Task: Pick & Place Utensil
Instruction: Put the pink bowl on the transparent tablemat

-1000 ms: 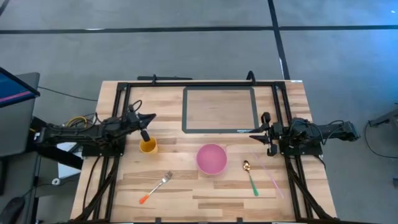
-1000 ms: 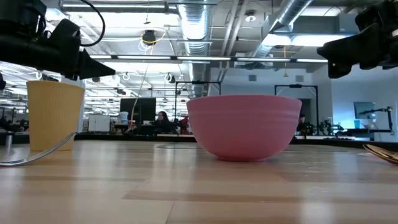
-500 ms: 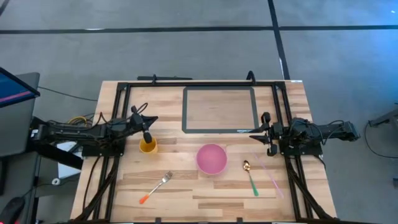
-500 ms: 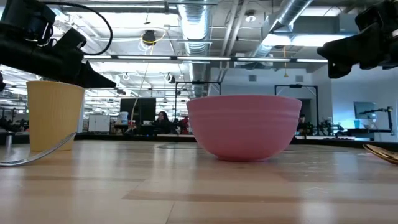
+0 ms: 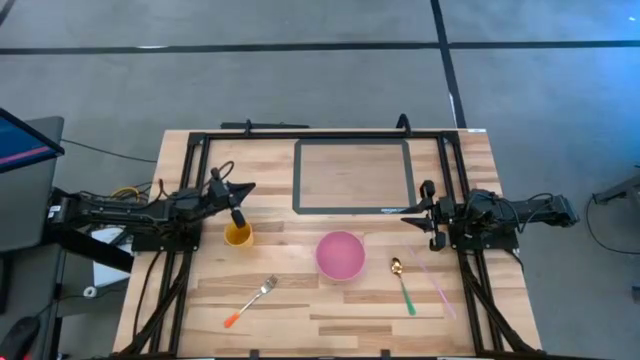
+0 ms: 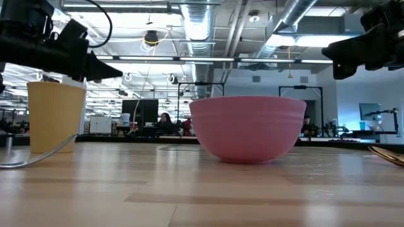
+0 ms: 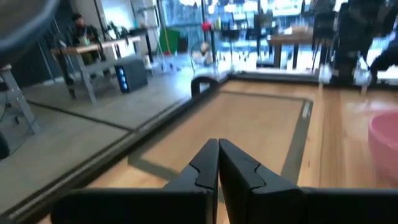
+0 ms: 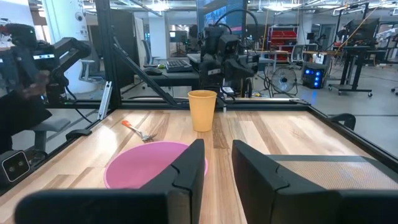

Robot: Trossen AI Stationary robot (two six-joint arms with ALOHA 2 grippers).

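Observation:
An orange-handled fork [image 5: 250, 302] lies flat near the table's near edge, left of the pink bowl [image 5: 340, 255]. A green-handled spoon [image 5: 402, 283] and a thin pink utensil [image 5: 436, 282] lie right of the bowl. A yellow cup [image 5: 237, 234] stands upright left of the bowl. My left gripper [image 5: 243, 191] hovers above the cup's far side with its fingers shut [image 7: 218, 157] and empty. My right gripper [image 5: 413, 216] waits open [image 8: 218, 163] in the air beyond the spoon, facing the bowl [image 8: 149, 165] and cup [image 8: 202, 110].
A dark-framed mat [image 5: 353, 176] lies on the far middle of the table, inside a black metal frame [image 5: 320, 134]. In the low view the bowl [image 6: 247, 128] fills the centre, with the cup [image 6: 55, 116] and fork tines [image 6: 38, 155] at left.
My left gripper dipped toward the cup, then rose again and crept slightly toward the table's right and far side, staying shut. Nothing on the table moved.

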